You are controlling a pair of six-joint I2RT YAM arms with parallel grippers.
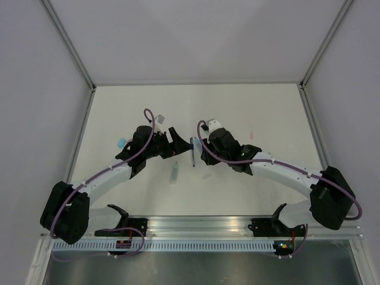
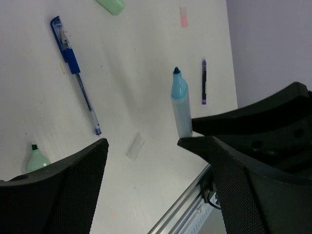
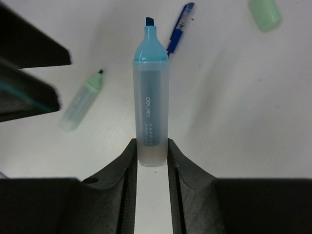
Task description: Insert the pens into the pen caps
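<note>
My right gripper (image 3: 151,146) is shut on the lower end of a light blue highlighter pen (image 3: 151,97), which is uncapped and held upright with its dark tip up. My left gripper (image 2: 143,141) stands open just beside it with nothing between its fingers, and the same pen (image 2: 180,105) shows past its right finger (image 2: 253,195). On the table lie a blue ballpoint pen (image 2: 75,73), a thin dark purple pen (image 2: 204,82) and a mint green highlighter pen (image 3: 80,102). A mint green cap (image 3: 264,13), a pink cap (image 2: 184,17), a clear cap (image 2: 135,146) and a light blue cap (image 1: 122,142) lie apart.
Both arms meet over the middle of the white table (image 1: 267,107). A metal rail (image 2: 185,204) runs along the near edge. Grey walls close off the back and both sides.
</note>
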